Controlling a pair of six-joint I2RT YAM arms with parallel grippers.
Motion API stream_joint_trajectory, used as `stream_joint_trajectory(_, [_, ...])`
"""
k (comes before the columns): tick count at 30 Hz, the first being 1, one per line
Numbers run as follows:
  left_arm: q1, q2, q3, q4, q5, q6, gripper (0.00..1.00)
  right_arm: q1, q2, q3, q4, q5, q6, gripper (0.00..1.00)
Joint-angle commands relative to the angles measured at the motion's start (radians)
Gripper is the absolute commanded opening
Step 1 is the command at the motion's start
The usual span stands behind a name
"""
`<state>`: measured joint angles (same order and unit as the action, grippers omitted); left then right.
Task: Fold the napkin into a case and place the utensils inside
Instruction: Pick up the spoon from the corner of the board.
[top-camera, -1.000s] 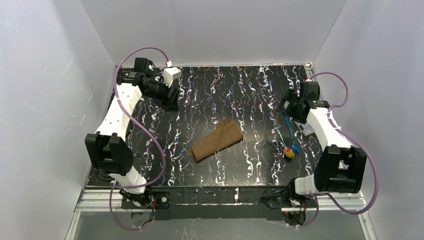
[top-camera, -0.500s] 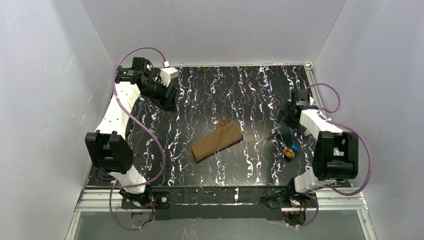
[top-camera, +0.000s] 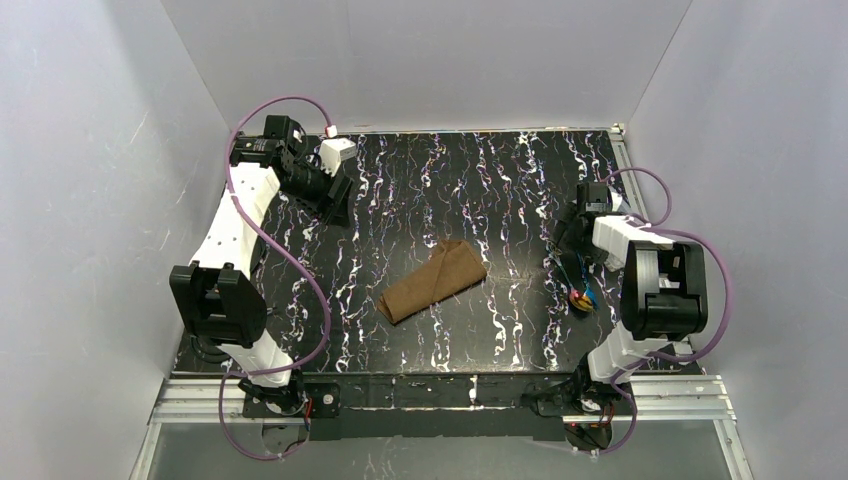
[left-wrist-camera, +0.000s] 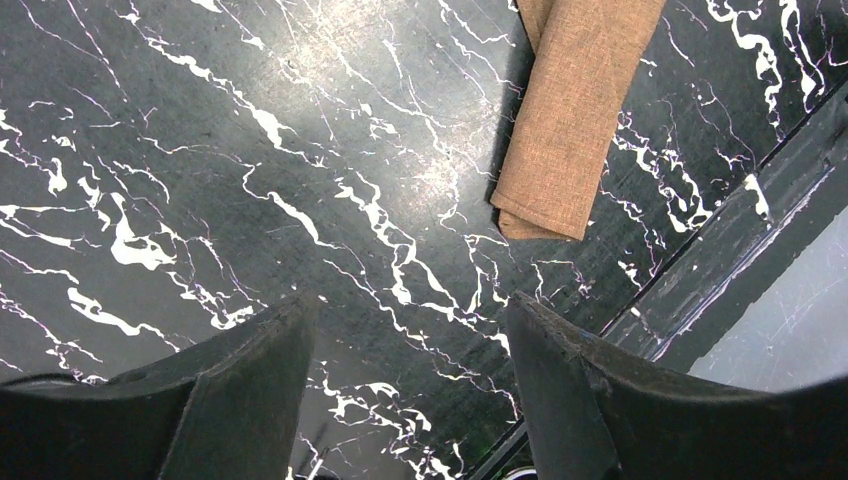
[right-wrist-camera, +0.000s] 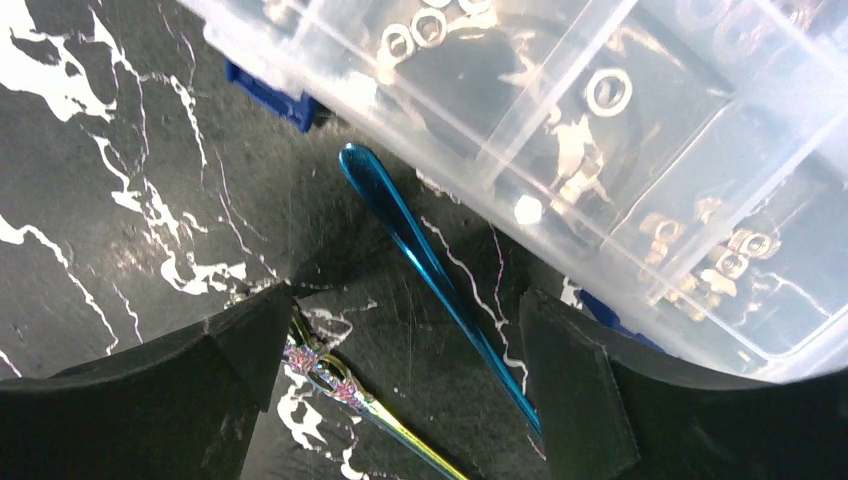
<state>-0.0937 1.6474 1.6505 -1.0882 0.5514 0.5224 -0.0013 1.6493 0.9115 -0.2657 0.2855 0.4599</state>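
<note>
So the case (top-camera: 433, 281), a narrow folded pouch of matte brown woven cloth, lies flat and diagonal in the middle of the surface (top-camera: 500, 180), which is a black sheet with white marble-style veins and a few scuffs. The left wrist view shows its coarse weave and the layered flaps at one short end. There's lots of bare room all round it, and it's well apart from every edge.

The utensils (top-camera: 578, 292) are thin shiny metal things over toward the right edge, well apart from the case. Up close, one has a slim, glossy blue-teal handle (right-wrist-camera: 430, 270) with a rounded tip, and the other has an ornate rainbow-tinted handle (right-wrist-camera: 345, 390). They lie just beside a clear plastic box (right-wrist-camera: 620, 130) with dividers, small metal rings and nuts in its compartments, and blue clips on its side. It's a tight spot, with the box wall right up against the blue one.

The right tool (right-wrist-camera: 405, 300) hangs low over the utensils with its black fingers wide apart. The blue handle runs between them, and nothing is clamped. The left tool (left-wrist-camera: 410, 312) is over the far left part, fingers also apart, with only bare surface between them.

Plain white walls (top-camera: 420, 60) box in three sides, and an aluminium rail (top-camera: 440, 405) runs along the near edge.
</note>
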Motion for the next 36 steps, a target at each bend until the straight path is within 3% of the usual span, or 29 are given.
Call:
stream_joint_trajectory(1, [0.005, -0.013, 0.032, -0.041, -0.007, -0.005, 0.67, -0.003, 0.056, -0.003, 0.059, -0.014, 0.005, 0.86])
stream_joint_trajectory(6, [0.004, -0.007, 0.038, -0.044, -0.009, -0.008, 0.67, -0.003, 0.061, -0.026, 0.089, -0.078, 0.045, 0.61])
stream_joint_trajectory(14, [0.005, -0.014, 0.056, -0.061, -0.015, -0.016, 0.67, 0.054, 0.072, -0.078, 0.167, -0.183, 0.169, 0.37])
stream_joint_trajectory(20, [0.005, -0.033, 0.047, -0.070, -0.032, -0.011, 0.67, 0.154, 0.116, -0.025, 0.178, -0.169, 0.211, 0.27])
stream_joint_trajectory(25, [0.005, -0.040, 0.036, -0.074, -0.031, -0.013, 0.67, 0.181, 0.153, 0.110, 0.091, -0.165, 0.174, 0.33])
stream_joint_trajectory(29, [0.005, -0.044, 0.036, -0.078, -0.018, -0.019, 0.67, 0.176, 0.076, 0.163, -0.044, -0.075, 0.120, 0.61])
stream_joint_trajectory(36, [0.005, -0.037, 0.027, -0.078, 0.019, -0.031, 0.67, 0.098, -0.145, 0.036, -0.205, -0.039, 0.109, 0.82])
